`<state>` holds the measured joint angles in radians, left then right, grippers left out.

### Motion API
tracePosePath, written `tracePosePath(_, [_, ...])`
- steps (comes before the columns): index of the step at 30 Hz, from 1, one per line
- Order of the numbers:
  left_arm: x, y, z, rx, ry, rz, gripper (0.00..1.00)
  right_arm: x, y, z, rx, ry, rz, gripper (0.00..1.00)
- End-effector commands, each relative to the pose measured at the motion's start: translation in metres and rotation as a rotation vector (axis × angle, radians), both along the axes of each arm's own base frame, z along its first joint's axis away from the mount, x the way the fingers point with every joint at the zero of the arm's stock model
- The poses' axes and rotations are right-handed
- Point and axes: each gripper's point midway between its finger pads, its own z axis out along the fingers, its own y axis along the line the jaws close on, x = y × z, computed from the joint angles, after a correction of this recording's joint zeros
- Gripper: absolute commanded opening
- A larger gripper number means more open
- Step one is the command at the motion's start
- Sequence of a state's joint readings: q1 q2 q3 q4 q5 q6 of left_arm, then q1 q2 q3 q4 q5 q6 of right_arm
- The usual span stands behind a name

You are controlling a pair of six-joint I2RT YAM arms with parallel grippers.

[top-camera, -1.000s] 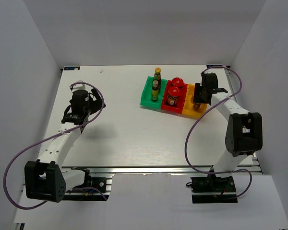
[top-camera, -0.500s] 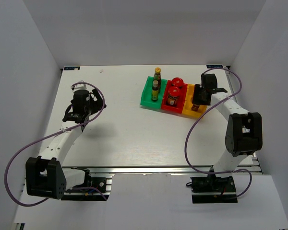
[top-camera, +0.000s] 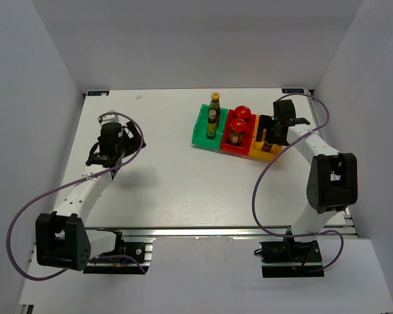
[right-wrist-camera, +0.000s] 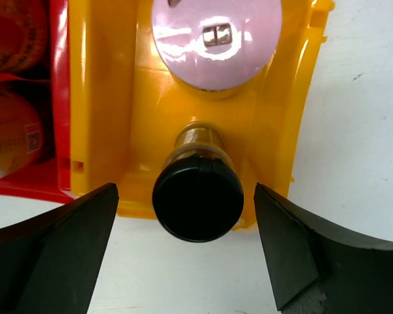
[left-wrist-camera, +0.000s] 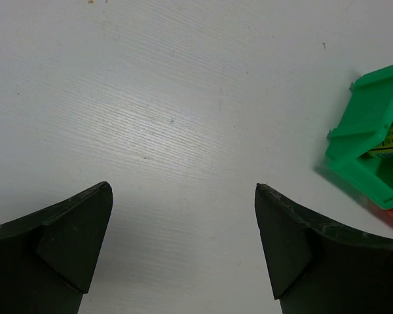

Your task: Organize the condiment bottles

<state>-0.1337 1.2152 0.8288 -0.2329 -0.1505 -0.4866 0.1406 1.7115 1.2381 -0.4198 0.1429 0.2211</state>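
1. Toward 1 o'clock on the table (top-camera: 170, 176), a green bin (top-camera: 199, 135), a red bin (top-camera: 226, 145) and an orange bin (right-wrist-camera: 105, 118) stand side by side
2. The green bin holds the near bottle (top-camera: 212, 122), upright, with the far bottle (top-camera: 215, 100) at its 12 o'clock
3. The red bin holds the near red-lidded jar (top-camera: 235, 131) and the far red-lidded jar (top-camera: 243, 112)
4. In the orange bin, the pink-lidded jar (right-wrist-camera: 216, 39) stands at 12 o'clock of the black-lidded jar (right-wrist-camera: 198, 196)
5. The right gripper (right-wrist-camera: 185, 196) is released, with its fingers at 3 and 9 o'clock of the black lid and a gap on each side
6. The left gripper (left-wrist-camera: 183, 188) is released too and grasps nothing, over the table at the 9 o'clock side
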Motion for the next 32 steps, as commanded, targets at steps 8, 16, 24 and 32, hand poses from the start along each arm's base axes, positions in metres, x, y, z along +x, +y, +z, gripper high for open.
tracePosePath(8, [0.007,-0.003,0.016,-0.024,-0.043,-0.004,0.98,-0.014,-0.014,0.098,0.011,-0.226,-0.079,0.89])
tracePosePath(16, [0.005,-0.003,0.023,-0.038,-0.068,0.002,0.98,-0.09,-0.058,0.113,-0.011,-0.4,-0.348,0.89])
tracePosePath(24, [0.002,0.0,0.027,-0.037,-0.072,0.019,0.98,-0.139,-0.08,0.088,-0.04,-0.419,-0.468,0.89])
tracePosePath(32, [-0.001,-0.002,0.031,-0.046,-0.084,0.013,0.98,-0.141,-0.082,0.079,-0.036,-0.454,-0.471,0.89])
